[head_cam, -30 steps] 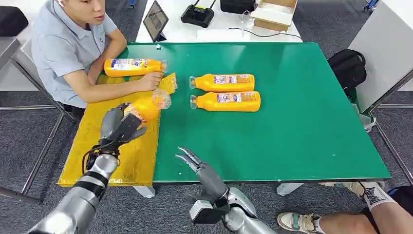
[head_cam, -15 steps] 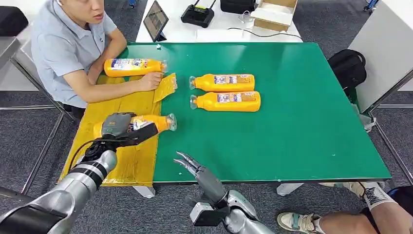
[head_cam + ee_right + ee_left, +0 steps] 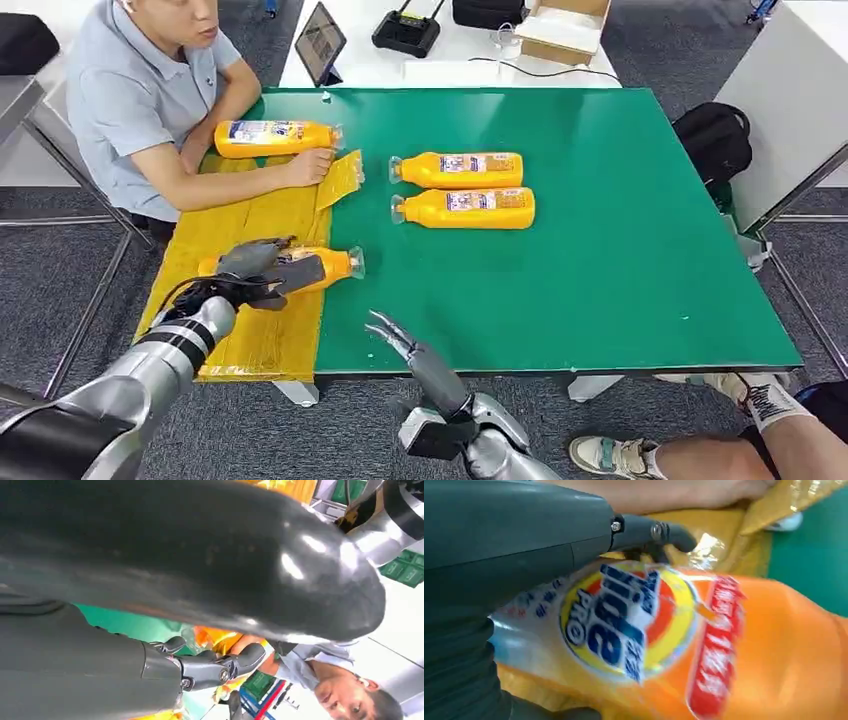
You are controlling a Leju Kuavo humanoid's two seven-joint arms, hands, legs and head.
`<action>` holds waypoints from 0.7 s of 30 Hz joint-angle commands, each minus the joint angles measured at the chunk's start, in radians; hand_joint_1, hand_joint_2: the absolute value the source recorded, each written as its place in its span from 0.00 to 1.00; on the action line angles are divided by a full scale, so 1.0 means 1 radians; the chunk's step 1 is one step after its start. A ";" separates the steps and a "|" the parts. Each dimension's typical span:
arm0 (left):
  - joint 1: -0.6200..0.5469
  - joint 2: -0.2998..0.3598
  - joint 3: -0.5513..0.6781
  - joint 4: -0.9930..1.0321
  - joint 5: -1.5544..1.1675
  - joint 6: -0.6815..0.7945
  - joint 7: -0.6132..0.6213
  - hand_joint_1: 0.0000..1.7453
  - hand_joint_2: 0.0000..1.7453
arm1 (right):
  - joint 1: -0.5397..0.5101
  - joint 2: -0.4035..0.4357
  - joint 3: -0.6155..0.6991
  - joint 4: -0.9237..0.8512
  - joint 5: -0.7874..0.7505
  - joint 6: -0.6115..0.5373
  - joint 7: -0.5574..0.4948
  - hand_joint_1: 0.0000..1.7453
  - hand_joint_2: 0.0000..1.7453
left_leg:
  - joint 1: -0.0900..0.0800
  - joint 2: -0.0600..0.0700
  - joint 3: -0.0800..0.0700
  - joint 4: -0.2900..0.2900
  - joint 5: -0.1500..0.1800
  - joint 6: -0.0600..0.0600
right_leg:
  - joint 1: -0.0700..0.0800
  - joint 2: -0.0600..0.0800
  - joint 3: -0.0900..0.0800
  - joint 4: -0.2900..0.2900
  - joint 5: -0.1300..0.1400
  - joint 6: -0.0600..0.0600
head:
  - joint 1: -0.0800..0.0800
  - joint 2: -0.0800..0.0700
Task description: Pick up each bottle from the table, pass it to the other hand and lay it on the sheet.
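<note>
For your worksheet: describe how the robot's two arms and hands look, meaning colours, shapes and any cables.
Both arms are silver metal with dark bands near the wrist. The left hand has a grey cover and dark fingers; a black cable loops behind it. The right hand has slim, shiny, dark fingers.

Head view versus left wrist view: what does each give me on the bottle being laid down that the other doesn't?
Head view alone: the whole green table, two bottles lying on it, a fourth bottle at the sheet's far end, and the empty right hand.

Left wrist view alone: the held bottle's label print close up.

Both: the left hand on the held bottle over the yellow sheet, and the person's hand resting on that sheet.
</note>
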 commanded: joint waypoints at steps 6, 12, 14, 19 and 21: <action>-0.047 -0.038 0.179 -0.056 0.265 -0.161 -0.307 0.00 1.00 | -0.036 -0.007 -0.002 0.042 -0.038 -0.014 -0.034 0.00 0.00 | 0.001 0.000 0.001 0.001 -0.001 0.001 | 0.001 -0.001 0.001 0.000 -0.001 -0.002 | 0.000 0.000; -0.047 -0.038 0.179 -0.056 0.265 -0.161 -0.307 0.00 1.00 | -0.036 -0.007 -0.002 0.042 -0.038 -0.014 -0.034 0.00 0.00 | 0.001 0.000 0.002 0.001 -0.001 0.001 | 0.001 -0.001 0.002 0.000 -0.001 -0.002 | 0.000 0.000; -0.047 -0.038 0.179 -0.056 0.265 -0.161 -0.307 0.00 1.00 | -0.036 -0.007 -0.002 0.042 -0.038 -0.014 -0.034 0.00 0.00 | 0.001 0.000 0.002 0.001 -0.001 0.001 | 0.001 -0.001 0.002 0.000 -0.001 -0.002 | 0.000 0.000; -0.047 -0.038 0.179 -0.056 0.265 -0.161 -0.307 0.00 1.00 | -0.036 -0.007 -0.002 0.042 -0.038 -0.014 -0.034 0.00 0.00 | 0.001 0.000 0.003 0.001 -0.002 0.001 | 0.002 -0.001 0.003 0.000 -0.002 -0.003 | 0.000 0.000; 0.241 -0.160 0.282 -0.625 0.687 -0.191 -0.392 0.00 1.00 | -0.037 -0.002 0.022 0.045 -0.038 -0.026 -0.034 0.00 0.00 | 0.000 0.001 0.002 0.000 -0.001 0.001 | 0.001 0.000 0.001 0.000 -0.001 -0.002 | 0.000 0.000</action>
